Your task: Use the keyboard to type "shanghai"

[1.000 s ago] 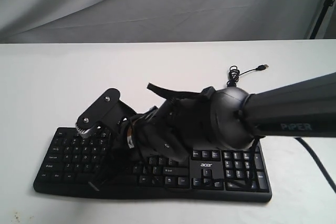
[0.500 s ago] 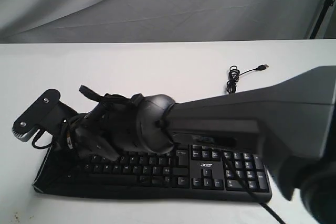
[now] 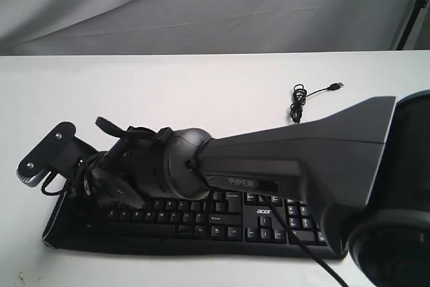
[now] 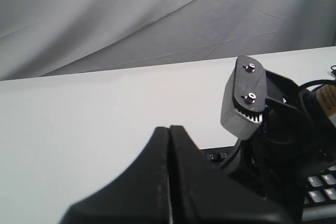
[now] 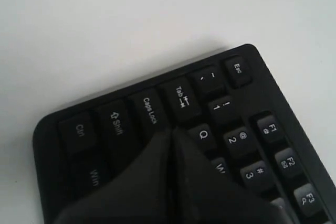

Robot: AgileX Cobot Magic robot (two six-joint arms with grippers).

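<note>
The black keyboard (image 3: 269,223) with its white acer logo lies along the front of the white table. My right arm reaches across it to its left end. The right gripper (image 5: 170,132) is shut, its joined tips low over the keys between Caps Lock (image 5: 149,109) and Q (image 5: 203,135), hiding the key beneath them. In the exterior view that gripper (image 3: 111,193) is mostly masked by its own wrist. My left gripper (image 4: 169,128) is shut on nothing, just left of the keyboard (image 4: 320,182); it does not show in the exterior view.
The thin USB cable (image 3: 299,102) lies coiled on the table behind the keyboard's right part, plug (image 3: 338,86) pointing right. The right wrist's camera mount (image 3: 46,154) sticks out past the keyboard's left edge and also shows in the left wrist view as a camera mount (image 4: 244,98). A grey cloth backdrop hangs behind.
My right arm has swung left from the middle of the keyboard to its left end, then settled slightly lower there. The keyboard has stayed put.
</note>
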